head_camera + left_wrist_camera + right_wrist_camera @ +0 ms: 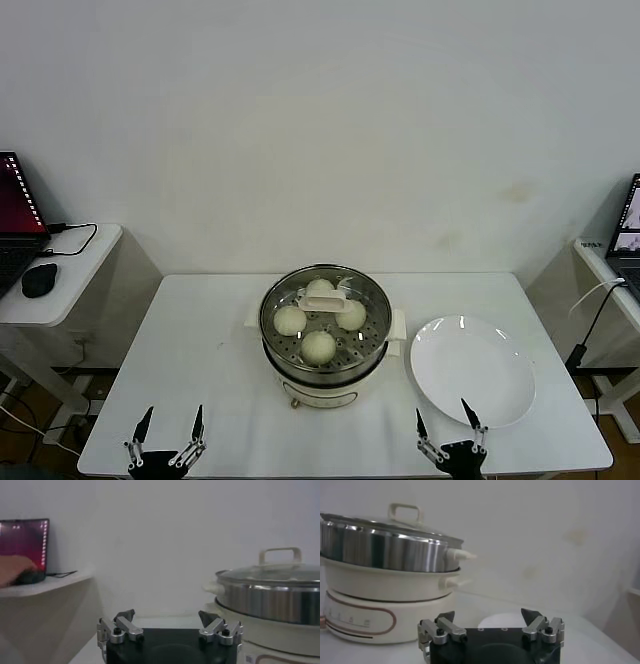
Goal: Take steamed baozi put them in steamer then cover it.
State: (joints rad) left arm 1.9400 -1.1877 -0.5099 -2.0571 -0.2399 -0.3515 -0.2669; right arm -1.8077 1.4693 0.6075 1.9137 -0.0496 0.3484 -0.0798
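Head view: four steamed baozi (318, 346) in one covered steamer (325, 385), left hand (169, 425) and right hand (447, 420) spread.

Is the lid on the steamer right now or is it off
On. The clear glass lid sits level on the steamer, its handle up, with the baozi visible underneath.

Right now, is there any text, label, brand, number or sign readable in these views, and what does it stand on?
No text can be read.
Steamer base: reddish outline marking, no legible lettering.
Steamer base in the left wrist view, small label: too blurred to read.
Left laptop screen: too small to read.
Right laptop screen: too small to read.
White plate and cover: no markings visible.
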